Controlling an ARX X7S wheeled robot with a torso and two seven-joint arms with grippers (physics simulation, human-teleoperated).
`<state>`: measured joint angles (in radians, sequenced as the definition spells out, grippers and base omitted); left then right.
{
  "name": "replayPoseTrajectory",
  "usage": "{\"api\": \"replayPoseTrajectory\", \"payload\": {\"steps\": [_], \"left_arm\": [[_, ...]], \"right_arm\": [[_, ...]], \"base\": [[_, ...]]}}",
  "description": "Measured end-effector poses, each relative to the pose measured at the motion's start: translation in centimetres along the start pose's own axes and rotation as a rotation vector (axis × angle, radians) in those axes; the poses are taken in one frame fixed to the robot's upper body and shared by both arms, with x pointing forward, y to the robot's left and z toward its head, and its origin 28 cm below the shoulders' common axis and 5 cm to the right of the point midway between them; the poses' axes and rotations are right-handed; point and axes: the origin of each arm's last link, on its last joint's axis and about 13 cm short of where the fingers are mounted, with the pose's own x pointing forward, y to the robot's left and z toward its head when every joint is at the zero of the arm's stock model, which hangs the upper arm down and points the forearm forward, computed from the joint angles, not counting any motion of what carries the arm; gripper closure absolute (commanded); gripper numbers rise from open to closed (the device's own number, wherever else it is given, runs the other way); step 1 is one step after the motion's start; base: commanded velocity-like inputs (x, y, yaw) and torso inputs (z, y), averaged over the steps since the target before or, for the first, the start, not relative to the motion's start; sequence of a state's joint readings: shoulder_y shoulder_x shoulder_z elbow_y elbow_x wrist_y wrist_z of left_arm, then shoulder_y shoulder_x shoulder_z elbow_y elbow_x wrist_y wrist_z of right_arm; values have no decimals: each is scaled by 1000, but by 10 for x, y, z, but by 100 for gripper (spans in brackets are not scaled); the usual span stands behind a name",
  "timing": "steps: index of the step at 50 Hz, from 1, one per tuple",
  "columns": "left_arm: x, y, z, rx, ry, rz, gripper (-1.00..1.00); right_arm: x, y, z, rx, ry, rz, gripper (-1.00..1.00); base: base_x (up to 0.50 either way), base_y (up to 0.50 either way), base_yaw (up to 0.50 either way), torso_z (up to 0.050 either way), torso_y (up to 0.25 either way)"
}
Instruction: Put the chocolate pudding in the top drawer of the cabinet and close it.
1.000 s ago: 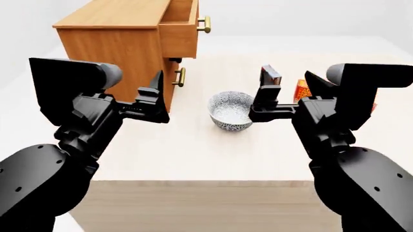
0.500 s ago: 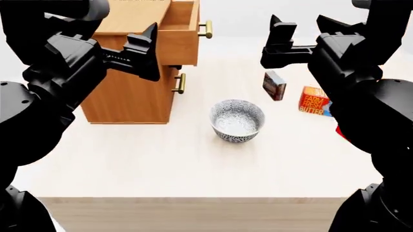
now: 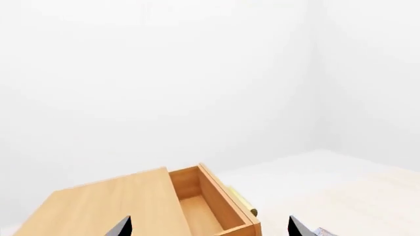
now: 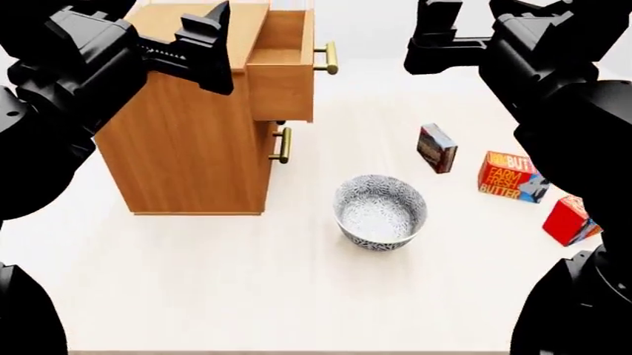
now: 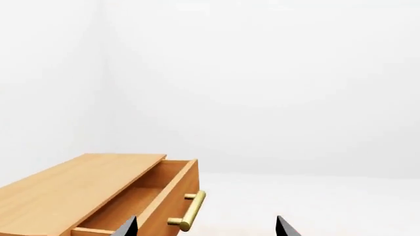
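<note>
Chocolate pudding upright on the counter, top drawer pulled out.
Both pincers, left and right, hang apart, holding nothing, above the cabinet edge.

Cabinet, below the left gripper: matt light brown wood with fine grain. Top drawer, beside that gripper: same wood, with a polished brass bar handle. Both grippers, the right gripper included: matt black, plastic-like. Bowl: glossy, patterned, ceramic-like. Chocolate pudding, below the right gripper: smooth printed card. Table: pale matt wood.
</note>
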<state>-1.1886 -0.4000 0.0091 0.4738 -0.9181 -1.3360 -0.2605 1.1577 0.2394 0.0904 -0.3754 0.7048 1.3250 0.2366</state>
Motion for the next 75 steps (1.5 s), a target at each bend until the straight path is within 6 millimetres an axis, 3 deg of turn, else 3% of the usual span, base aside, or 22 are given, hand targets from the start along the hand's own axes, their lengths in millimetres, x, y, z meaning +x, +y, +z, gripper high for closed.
{"api": "replayPoseTrajectory", "payload": {"steps": [25,56,65,75], "left_arm": [[1,1,7,11,-15,0,-100],[-7,5,2,-18,40,41,-100],[-14,6,7,-60,65,46,-100],[-30,8,20,-98,82,60,-100]], "right_arm": [[4,-3,7,-6,-8,-3,-100],[7,-1,-2,-10,47,19,-100],[23,1,10,30,137,71,-100],[63,8,30,70,281,169,-100]], "base": [[349,0,0,0,1],[281,0,0,0,0],[0,0,0,0,0],[0,0,0,0,0]]}}
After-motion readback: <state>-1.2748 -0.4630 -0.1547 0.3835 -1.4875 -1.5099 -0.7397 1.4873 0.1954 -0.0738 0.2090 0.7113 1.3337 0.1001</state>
